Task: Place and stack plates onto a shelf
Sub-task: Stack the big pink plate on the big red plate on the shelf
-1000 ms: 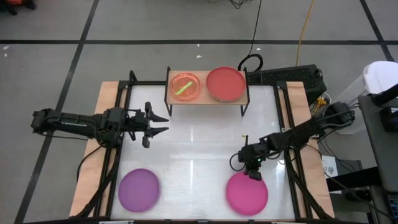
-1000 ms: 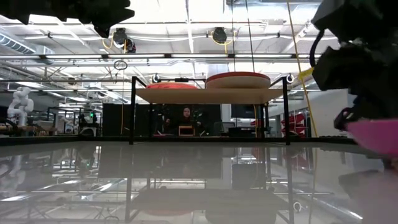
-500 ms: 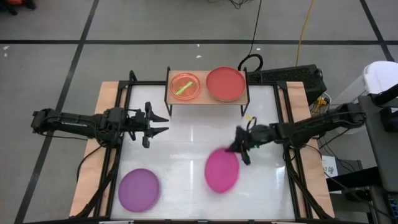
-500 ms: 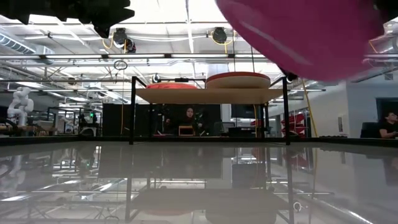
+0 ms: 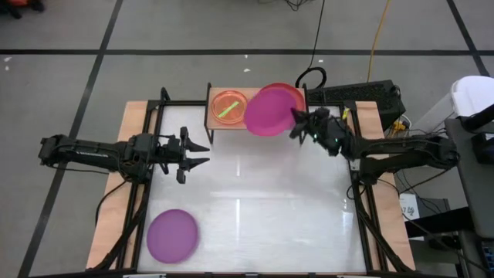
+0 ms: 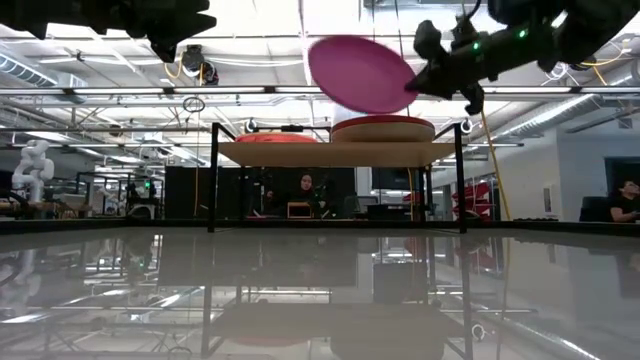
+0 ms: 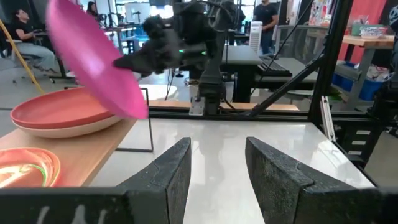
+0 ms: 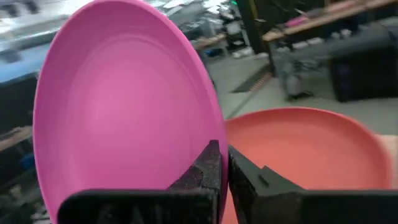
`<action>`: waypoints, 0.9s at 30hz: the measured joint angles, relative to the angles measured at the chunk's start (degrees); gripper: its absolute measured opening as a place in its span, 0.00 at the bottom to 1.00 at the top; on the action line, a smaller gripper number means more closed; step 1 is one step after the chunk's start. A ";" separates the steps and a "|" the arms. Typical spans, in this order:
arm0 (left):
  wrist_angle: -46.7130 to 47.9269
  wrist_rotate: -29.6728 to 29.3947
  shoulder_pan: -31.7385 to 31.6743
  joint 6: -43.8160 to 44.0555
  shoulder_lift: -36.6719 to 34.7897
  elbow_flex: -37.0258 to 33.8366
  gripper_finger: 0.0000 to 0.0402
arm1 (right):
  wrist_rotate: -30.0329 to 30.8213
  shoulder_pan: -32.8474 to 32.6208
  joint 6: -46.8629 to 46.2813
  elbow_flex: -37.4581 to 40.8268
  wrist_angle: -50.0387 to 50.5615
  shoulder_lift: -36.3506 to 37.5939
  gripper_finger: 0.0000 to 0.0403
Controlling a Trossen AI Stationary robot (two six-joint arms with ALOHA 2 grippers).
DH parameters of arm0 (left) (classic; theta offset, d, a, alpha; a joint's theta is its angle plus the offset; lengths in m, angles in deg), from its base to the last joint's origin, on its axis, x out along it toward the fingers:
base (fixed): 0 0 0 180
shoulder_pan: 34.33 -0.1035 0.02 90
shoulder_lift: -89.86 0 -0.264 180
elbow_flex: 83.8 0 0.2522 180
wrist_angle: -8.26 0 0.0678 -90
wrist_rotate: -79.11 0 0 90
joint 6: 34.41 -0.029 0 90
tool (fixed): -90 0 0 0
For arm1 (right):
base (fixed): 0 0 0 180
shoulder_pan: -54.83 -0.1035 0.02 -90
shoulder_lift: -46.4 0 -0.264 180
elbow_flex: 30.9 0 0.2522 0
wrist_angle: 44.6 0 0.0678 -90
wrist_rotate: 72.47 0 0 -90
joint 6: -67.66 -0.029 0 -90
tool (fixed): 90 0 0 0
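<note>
The right gripper (image 5: 296, 123) was clamped on the rim of a tilted magenta plate (image 5: 268, 110), held above the red plate (image 5: 294, 96) on the shelf (image 5: 219, 125); the left gripper (image 5: 202, 154) waited over the table, fingers apart

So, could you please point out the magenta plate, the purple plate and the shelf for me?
magenta plate (image 5: 266, 112), high view, middle of its face.
purple plate (image 5: 172, 235), high view, its centre.
shelf (image 6: 330, 153), low view, front edge of the wooden board.
</note>
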 joint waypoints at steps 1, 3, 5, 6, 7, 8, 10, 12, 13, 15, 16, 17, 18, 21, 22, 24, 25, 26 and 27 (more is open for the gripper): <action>0.02 0.00 0.00 0.00 0.00 0.00 0.40 | -1.44 1.86 -0.34 0.02 0.22 -0.04 0.01; 0.01 0.00 0.00 -0.02 0.00 0.00 0.40 | -3.73 4.89 -0.98 -0.04 -0.57 -0.35 0.01; 0.01 -0.01 0.00 -0.18 0.00 0.00 0.40 | -5.03 7.26 -2.08 -0.04 0.03 -0.46 0.00; -0.02 -0.02 0.00 -0.24 -0.02 0.00 0.40 | -5.65 8.33 -2.19 -0.04 0.08 -0.46 0.00; 0.00 -0.02 0.00 -0.26 0.00 0.00 0.40 | -5.72 9.23 -2.19 -0.04 0.02 -0.46 0.00; 0.01 -0.02 0.00 -0.26 0.00 0.00 0.40 | -5.64 10.02 -2.20 -0.04 -0.02 -0.44 0.00; 0.01 -0.02 0.00 -0.27 0.00 0.00 0.40 | -5.56 11.26 -2.20 -0.04 0.00 -0.46 0.01; 0.03 -0.02 0.00 -0.26 0.00 0.00 0.40 | -5.54 12.21 -2.03 -0.04 0.41 -0.46 0.01; 0.07 -0.02 0.00 -0.26 0.00 0.00 0.40 | -5.58 12.55 -2.03 -0.04 0.58 -0.48 0.01; 0.09 -0.02 0.00 -0.26 0.00 0.00 0.40 | -5.55 13.01 -2.06 -0.04 0.95 -0.46 0.02; 0.12 -0.02 0.00 -0.24 0.00 0.00 0.40 | -5.46 13.12 -2.07 -0.04 1.08 -0.46 0.02; 0.12 -0.02 0.00 -0.20 0.00 0.00 0.40 | -5.42 13.17 -2.07 -0.04 1.16 -0.46 0.03; 0.12 -0.02 0.00 -0.20 0.00 0.00 0.40 | -5.38 13.19 -2.05 -0.04 1.14 -0.46 0.04; 0.14 -0.02 0.00 -0.17 0.00 0.00 0.40 | -5.17 13.19 -1.78 -0.04 1.16 -0.46 0.07; 0.14 -0.02 0.00 -0.15 0.00 0.00 0.40 | -5.17 13.19 -1.28 -0.04 1.17 -0.46 0.08; 0.14 -0.02 0.00 -0.13 0.00 0.00 0.40 | -5.17 13.19 0.23 -0.04 1.17 -0.46 0.12; 0.14 -0.02 0.00 -0.07 0.00 0.00 0.40 | -5.19 13.19 1.09 -0.04 1.25 -0.46 0.14; 0.14 -0.02 0.00 -0.04 0.00 0.00 0.40 | -5.24 13.19 1.78 -0.04 1.39 -0.46 0.16; 0.14 -0.02 0.00 -0.04 0.00 0.00 0.40 | -5.30 13.19 2.21 -0.04 1.47 -0.46 0.19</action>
